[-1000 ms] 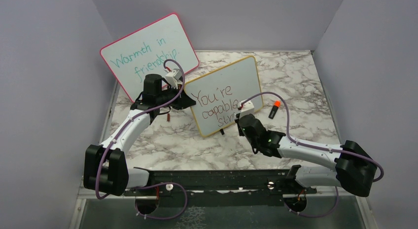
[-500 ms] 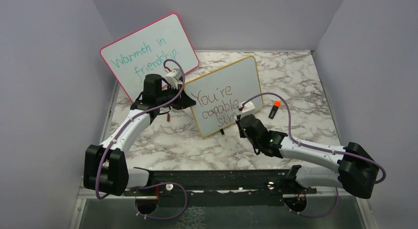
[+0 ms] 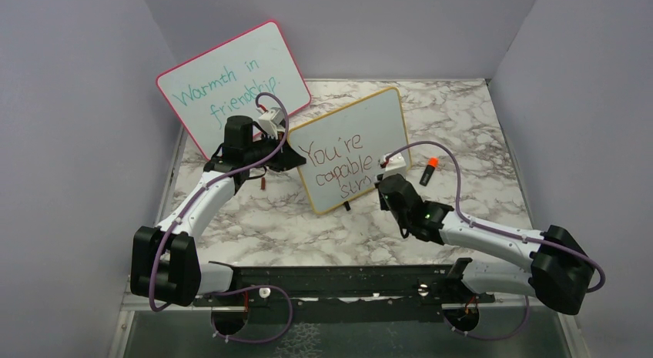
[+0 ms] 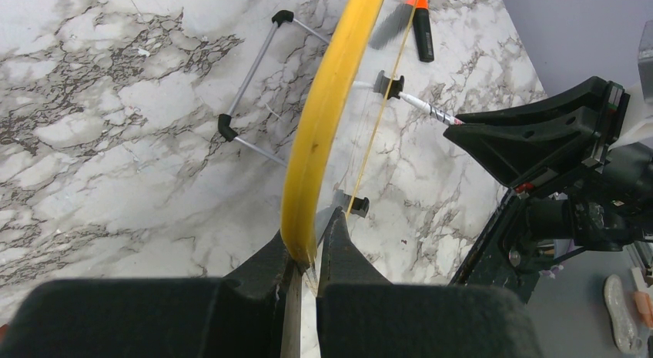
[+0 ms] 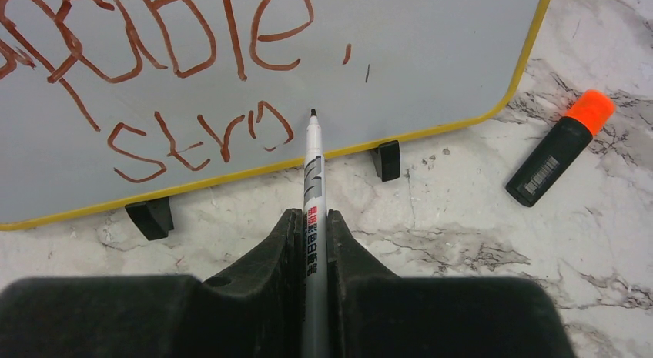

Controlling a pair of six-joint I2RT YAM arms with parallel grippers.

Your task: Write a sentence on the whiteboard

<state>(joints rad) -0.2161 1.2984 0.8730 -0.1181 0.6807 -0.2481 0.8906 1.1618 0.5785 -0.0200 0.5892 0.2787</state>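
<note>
1. While the right gripper (image 5: pixel 312 217), clamped on the marker (image 5: pixel 313 162), has slid rightward over the last second, the sentence (image 3: pixel 339 164) reaches "stro". I judge "ng" is still to write.
2. The whiteboard (image 3: pixel 379 121) stands tilted at mid-table.
3. Only the left wrist view shows the left gripper (image 4: pixel 308 242) pinching the yellow frame. Only the right wrist view shows the tip beside the "o".

**Boards, pen and tools on the bench**

I see the whiteboard (image 3: pixel 350 146) standing on its feet in the middle of the bench (image 3: pixel 477 127), with the larger board (image 3: pixel 231 85) behind it to the left. My left tool (image 4: pixel 310 242) grips the whiteboard's left edge. My right tool (image 5: pixel 313 215) sits before its lower right corner, holding a pen (image 5: pixel 312 154). The pen's tip points at the board face just right of the bottom line of the sentence (image 3: pixel 339 164); I cannot tell whether it touches. A spare marker (image 3: pixel 429 172) lies on the bench to the whiteboard's right, apart from it.
</note>
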